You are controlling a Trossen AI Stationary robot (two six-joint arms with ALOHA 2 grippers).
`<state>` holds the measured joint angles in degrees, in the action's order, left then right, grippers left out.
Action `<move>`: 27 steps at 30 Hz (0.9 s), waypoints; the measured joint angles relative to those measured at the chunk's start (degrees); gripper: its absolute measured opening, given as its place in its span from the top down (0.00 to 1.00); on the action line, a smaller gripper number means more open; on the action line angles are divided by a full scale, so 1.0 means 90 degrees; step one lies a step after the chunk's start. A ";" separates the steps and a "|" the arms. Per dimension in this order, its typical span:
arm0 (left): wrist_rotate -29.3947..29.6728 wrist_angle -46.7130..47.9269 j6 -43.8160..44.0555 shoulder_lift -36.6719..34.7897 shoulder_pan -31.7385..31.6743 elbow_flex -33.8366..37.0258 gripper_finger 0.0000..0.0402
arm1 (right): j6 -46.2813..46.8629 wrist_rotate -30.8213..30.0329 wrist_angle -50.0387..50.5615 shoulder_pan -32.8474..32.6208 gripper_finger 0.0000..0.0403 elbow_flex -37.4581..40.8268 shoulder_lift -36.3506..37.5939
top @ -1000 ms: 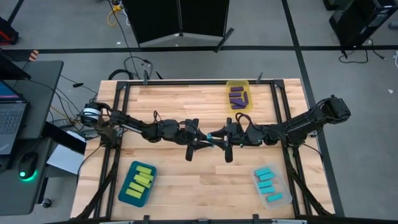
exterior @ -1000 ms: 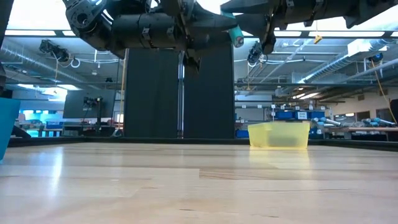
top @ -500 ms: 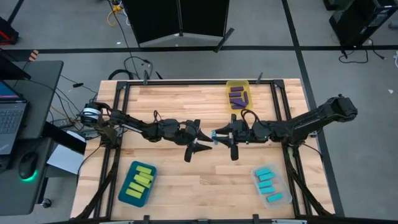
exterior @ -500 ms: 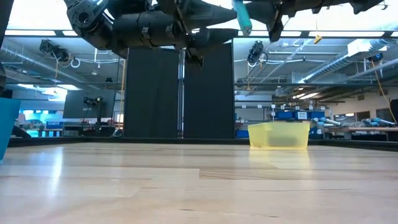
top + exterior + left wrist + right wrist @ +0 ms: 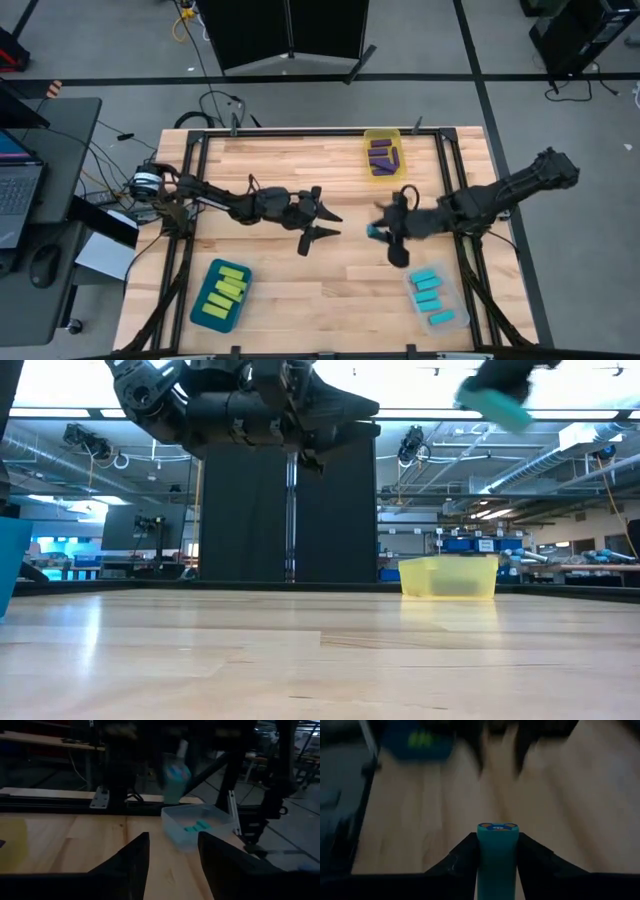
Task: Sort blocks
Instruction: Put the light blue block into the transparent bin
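The right gripper hangs in the air above the wooden table, a little up and left of the clear plastic bin. Its two dark fingers are squeezed onto a small flat cyan block, one finger on each side. In the high view the cyan block shows as a small bright spot at the tip of the gripper. In the low view it is a blurry cyan shape high above the table.

The left gripper is also up in the air, well to the left of the clear plastic bin and near the middle of the table. Its fingers are spread apart and nothing is between them.

Inside the clear plastic bin lie more cyan blocks side by side. The yellow plastic bin is far above the clear bin, at the far edge of the table, with purple blocks in it. The teal bin is far to the left of the clear bin, near the front edge, with lime green blocks lying in it.
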<state>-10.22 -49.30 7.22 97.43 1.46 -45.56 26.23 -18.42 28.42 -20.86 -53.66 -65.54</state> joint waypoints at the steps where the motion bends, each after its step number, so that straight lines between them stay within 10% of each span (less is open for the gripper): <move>1: 0.0013 -0.0012 0.0003 0.0000 -0.0022 0.0002 0.56 | 0.0259 0.0040 0.0314 -0.0177 0.71 -0.0045 -0.0044; 18: 0.0180 -0.0253 -0.0136 -0.0005 -0.0247 0.0005 0.56 | 0.4617 0.0992 0.2850 -0.2982 0.71 -0.0085 -0.1140; 27: 0.0115 -0.0275 -0.0102 -0.0005 -0.0537 0.0005 0.56 | 0.4971 0.1755 0.2947 -0.3346 0.71 -0.0084 -0.2060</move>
<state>-9.18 -51.77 6.31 97.38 -3.37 -45.52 70.97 -2.63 54.94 -50.97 -54.41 -84.09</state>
